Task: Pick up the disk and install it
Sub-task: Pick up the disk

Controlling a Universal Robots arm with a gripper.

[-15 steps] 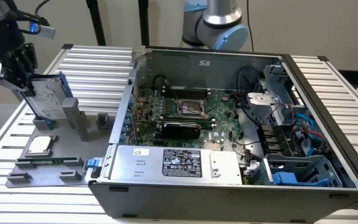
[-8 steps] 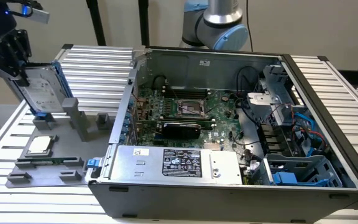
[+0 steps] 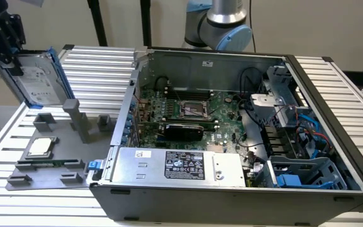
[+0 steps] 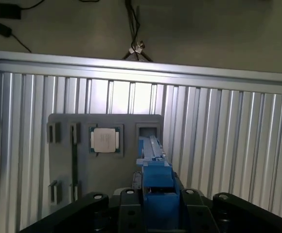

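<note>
Blue plastic frames the disk (image 3: 39, 80), held upright above the grey tray (image 3: 55, 156) on the bench (image 3: 99, 61), at the exterior view's left, well apart from the open computer case (image 3: 232, 198). The fingers (image 4: 187, 204) are clamped on its top edge. I judge it stiff, fairly heavy and sensitive to knocks, so the frame is the safest hold. Its white label is too small to read.

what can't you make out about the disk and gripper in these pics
Exterior view: label print on the disk, too small to read.
Exterior view: upper part of the gripper, cut off by the picture's edges.
Wrist view: the disk's labelled face, since it is seen edge-on.
</note>
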